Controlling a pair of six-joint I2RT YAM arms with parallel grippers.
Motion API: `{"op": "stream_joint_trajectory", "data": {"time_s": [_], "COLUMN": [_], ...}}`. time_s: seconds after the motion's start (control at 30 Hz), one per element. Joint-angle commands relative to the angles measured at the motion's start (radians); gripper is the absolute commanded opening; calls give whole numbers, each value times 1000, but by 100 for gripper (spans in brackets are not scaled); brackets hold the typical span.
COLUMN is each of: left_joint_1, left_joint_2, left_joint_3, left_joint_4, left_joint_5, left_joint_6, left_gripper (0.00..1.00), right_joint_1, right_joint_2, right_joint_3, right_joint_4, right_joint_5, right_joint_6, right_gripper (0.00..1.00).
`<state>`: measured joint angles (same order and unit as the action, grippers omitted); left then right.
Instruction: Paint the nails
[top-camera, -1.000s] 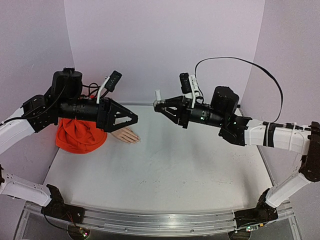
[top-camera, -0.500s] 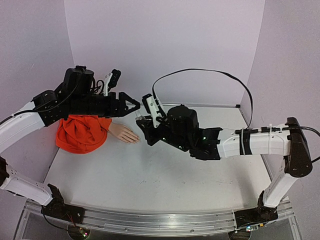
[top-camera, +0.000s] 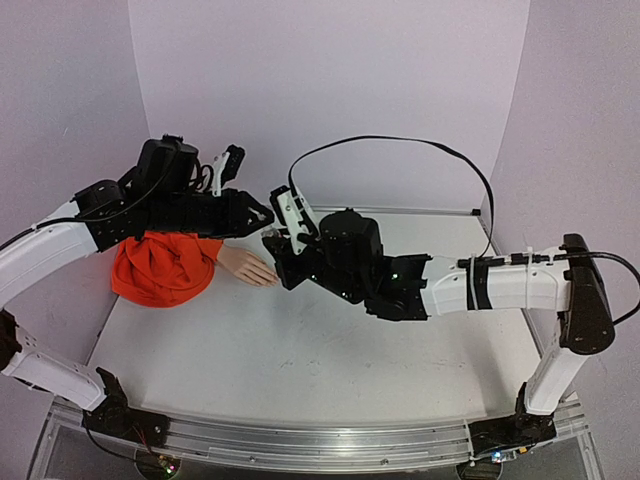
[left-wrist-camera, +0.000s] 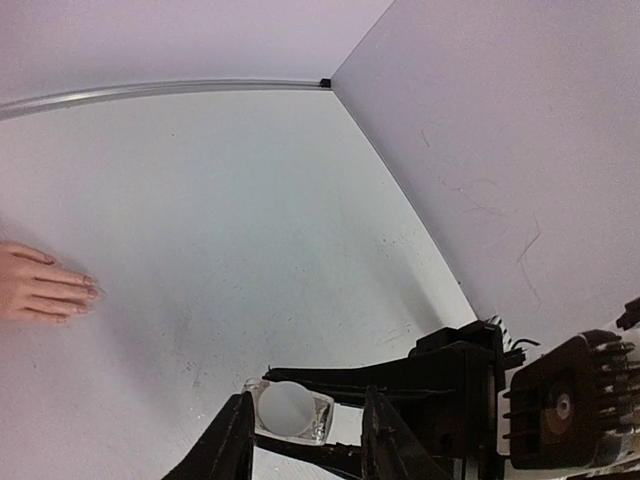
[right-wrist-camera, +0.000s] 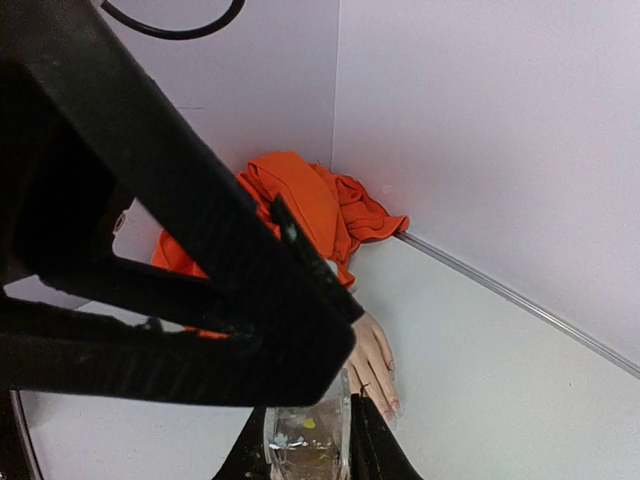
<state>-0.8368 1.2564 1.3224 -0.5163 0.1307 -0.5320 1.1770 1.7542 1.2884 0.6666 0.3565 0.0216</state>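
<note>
The pale mannequin hand (top-camera: 250, 267) lies flat on the table with its orange sleeve (top-camera: 165, 265) at the left. Its nails (right-wrist-camera: 392, 402) show as tiny fingertips and also appear in the left wrist view, nails (left-wrist-camera: 90, 293). My right gripper (top-camera: 272, 238) is shut on a small clear bottle (right-wrist-camera: 308, 440), held just above and to the right of the hand. My left gripper (left-wrist-camera: 308, 400) straddles the bottle's white cap (left-wrist-camera: 286, 407). One finger touches the bottle, and a gap shows on the other side.
The orange cloth (right-wrist-camera: 300, 205) is bunched in the back left corner against the walls. The left gripper's black finger (right-wrist-camera: 180, 270) fills much of the right wrist view. A black cable (top-camera: 400, 145) arcs over the right arm.
The right arm has swung left, carrying the bottle to the left gripper. The left gripper has moved to the bottle's cap and its jaws have narrowed around it.
</note>
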Motion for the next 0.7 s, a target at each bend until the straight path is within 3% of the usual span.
{"op": "stream_joint_trajectory", "data": {"time_s": [0.0, 0.2, 0.33, 0.43, 0.5, 0.6, 0.67], "left_joint_1": [4, 5, 4, 5, 5, 5, 5], "left_joint_2": [16, 38, 46, 40, 39, 33, 31], "left_joint_3": [51, 54, 41, 19, 14, 2, 1], "left_joint_4": [4, 6, 23, 58, 84, 149, 181], "left_joint_5": [-12, 43, 134, 234, 349, 607, 707], "left_joint_6": [1, 30, 90, 160, 217, 284, 306], "left_gripper": [32, 16, 6, 0, 0, 0, 0], "right_joint_1": [4, 4, -10, -86, -179, -276, -280], "right_joint_2": [7, 0, -43, -117, -155, -170, -152], "right_joint_3": [61, 64, 34, -18, -57, -127, -134], "right_joint_4": [62, 78, 112, 162, 253, 634, 906], "right_joint_5": [24, 2, -113, -435, -807, -1400, -1595], "right_joint_6": [-13, -12, -13, 14, 89, 358, 581], "right_gripper": [0, 0, 0, 0, 0, 0, 0]}}
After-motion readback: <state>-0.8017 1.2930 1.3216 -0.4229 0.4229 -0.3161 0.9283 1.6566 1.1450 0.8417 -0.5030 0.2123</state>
